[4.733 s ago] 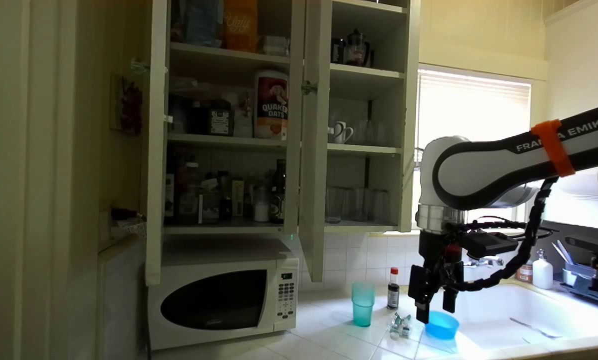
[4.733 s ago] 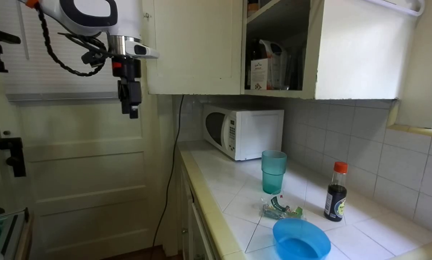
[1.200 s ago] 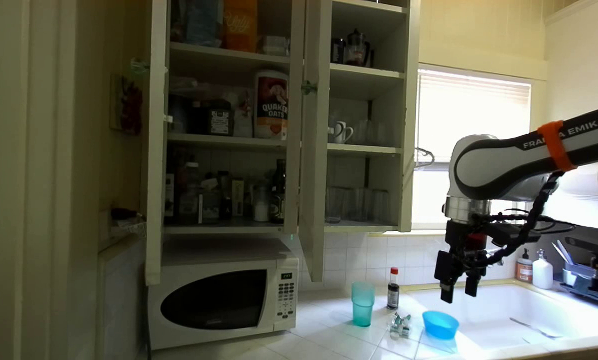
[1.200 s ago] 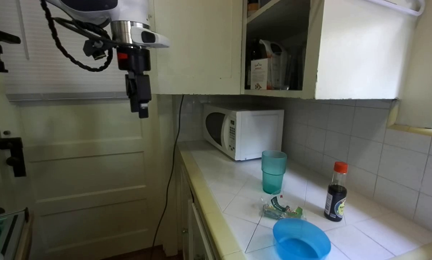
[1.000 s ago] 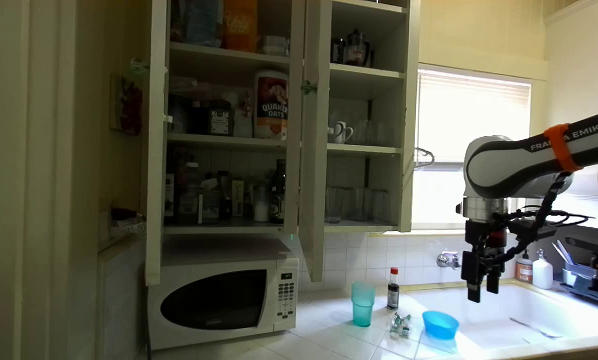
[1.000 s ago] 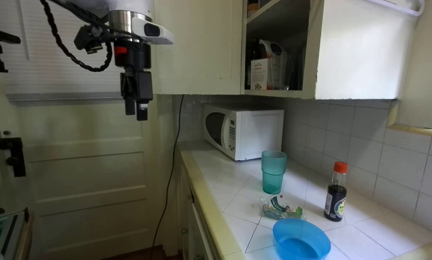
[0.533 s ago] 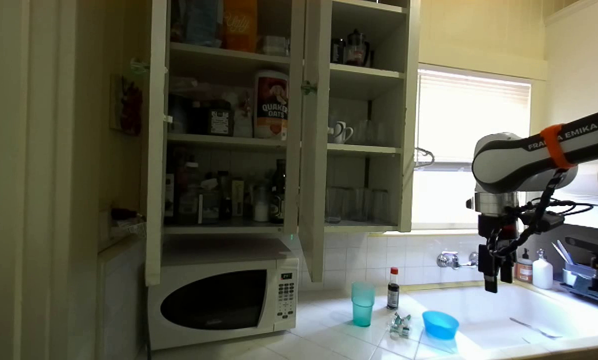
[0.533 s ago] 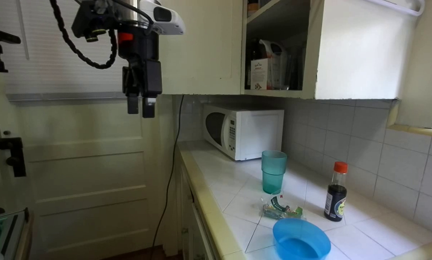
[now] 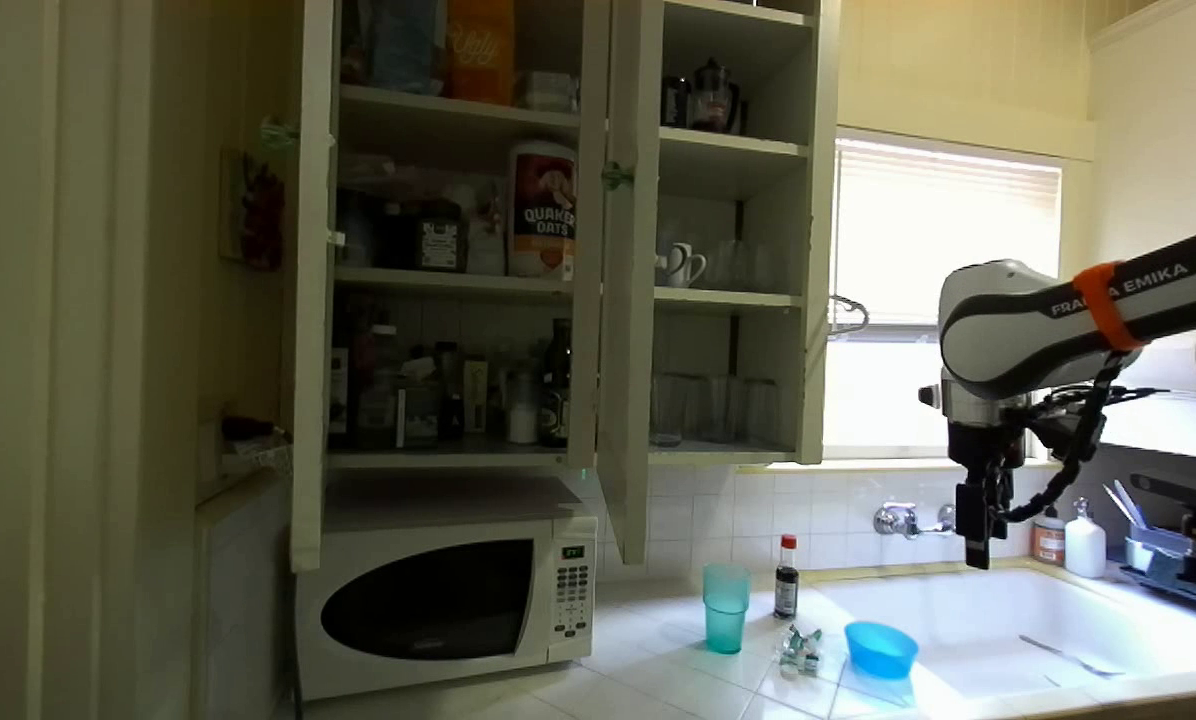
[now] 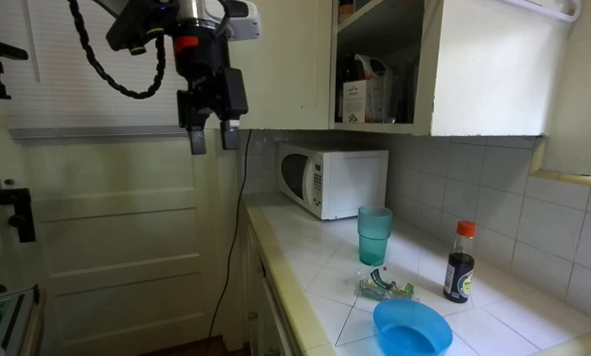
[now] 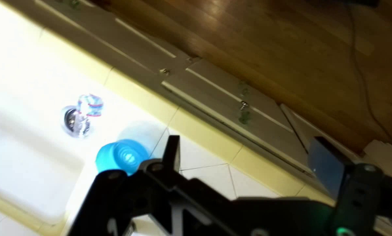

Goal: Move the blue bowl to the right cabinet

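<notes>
1. Several clear glasses (image 9: 718,412) stand in the right cabinet (image 9: 728,298).
2. Blue bowl (image 9: 881,652) sits on the counter (image 9: 648,660), cabinet at its eleven o'clock in an exterior view.
3. My gripper (image 9: 977,556), jaws spread, hangs higher, between one and two o'clock from the bowl.

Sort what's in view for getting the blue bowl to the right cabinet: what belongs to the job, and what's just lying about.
Belongs to the job:
blue bowl
right cabinet
claw, open

Just lying or standing about:
teal cup
red-capped bottle
clear plastic packet
microwave
</notes>
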`<state>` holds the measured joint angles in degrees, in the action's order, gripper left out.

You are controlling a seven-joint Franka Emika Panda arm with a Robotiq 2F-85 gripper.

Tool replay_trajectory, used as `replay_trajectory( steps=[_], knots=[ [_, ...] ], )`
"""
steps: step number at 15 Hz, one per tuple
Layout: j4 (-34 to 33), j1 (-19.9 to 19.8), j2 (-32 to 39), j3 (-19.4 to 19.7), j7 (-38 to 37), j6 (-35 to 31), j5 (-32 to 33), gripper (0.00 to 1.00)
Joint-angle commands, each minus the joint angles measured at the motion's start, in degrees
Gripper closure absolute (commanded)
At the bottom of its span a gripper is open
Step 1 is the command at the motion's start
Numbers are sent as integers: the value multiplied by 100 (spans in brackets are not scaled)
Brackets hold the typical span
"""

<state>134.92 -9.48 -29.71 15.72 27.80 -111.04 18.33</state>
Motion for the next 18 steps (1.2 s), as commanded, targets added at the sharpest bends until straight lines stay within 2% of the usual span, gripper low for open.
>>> replay_trajectory(
  steps=[1, 3, 5, 8, 11, 15, 16, 18],
  knots=[
    [-515, 29, 661, 187, 520, -784, 473, 0],
    [-922, 123, 1165, 425, 976, -1190, 153, 0],
    [-1325, 262, 1683, 818, 1916, -1514, -609, 0],
    [-1942, 146, 2519, 1094, 2971, -1365, -1914, 0],
    [-2501, -232, 3370, 1059, 3749, -996, -2946, 0],
    [-3017, -834, 4241, 716, 3648, -403, -3179, 0],
    [-2583, -825, 3768, 597, 3607, -811, -2952, 0],
    [-2790, -987, 4103, 501, 3594, -684, -2983, 0]
  ],
)
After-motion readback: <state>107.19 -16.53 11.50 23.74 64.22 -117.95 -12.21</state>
